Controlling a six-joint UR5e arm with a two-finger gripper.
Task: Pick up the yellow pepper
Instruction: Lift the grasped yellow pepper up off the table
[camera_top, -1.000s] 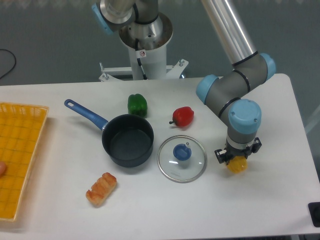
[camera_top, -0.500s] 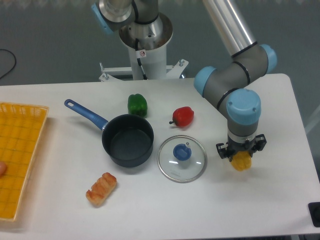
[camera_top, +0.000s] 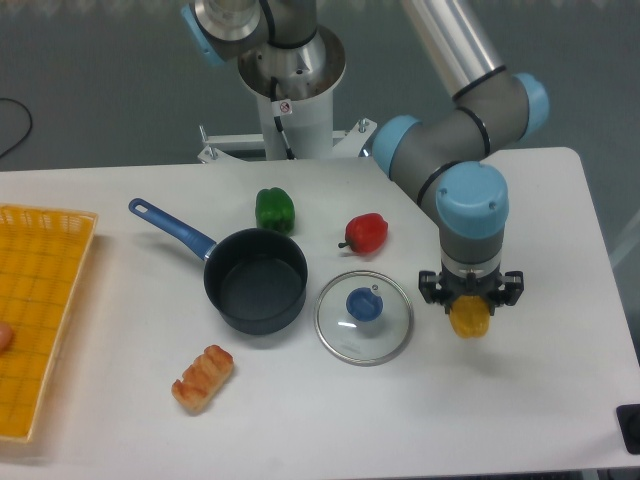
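Observation:
The yellow pepper (camera_top: 469, 318) is a small glossy bright-yellow lump at the right of the white table (camera_top: 300, 420). My gripper (camera_top: 469, 302) points straight down and is shut on its upper part, with a dark finger on each side. The pepper's lower half shows below the fingers; its stem is hidden by the gripper. The pepper hangs clear of the table.
A glass lid with a blue knob (camera_top: 364, 316) lies just left of the gripper. A red pepper (camera_top: 367, 233), a green pepper (camera_top: 274, 210), a dark saucepan with a blue handle (camera_top: 255, 280), a bread roll (camera_top: 202, 378) and a yellow basket (camera_top: 35, 318) lie further left.
My gripper, still shut on the yellow pepper, swung slightly right and then back left by a small amount, and the wrist turned. Nothing else on the table moved.

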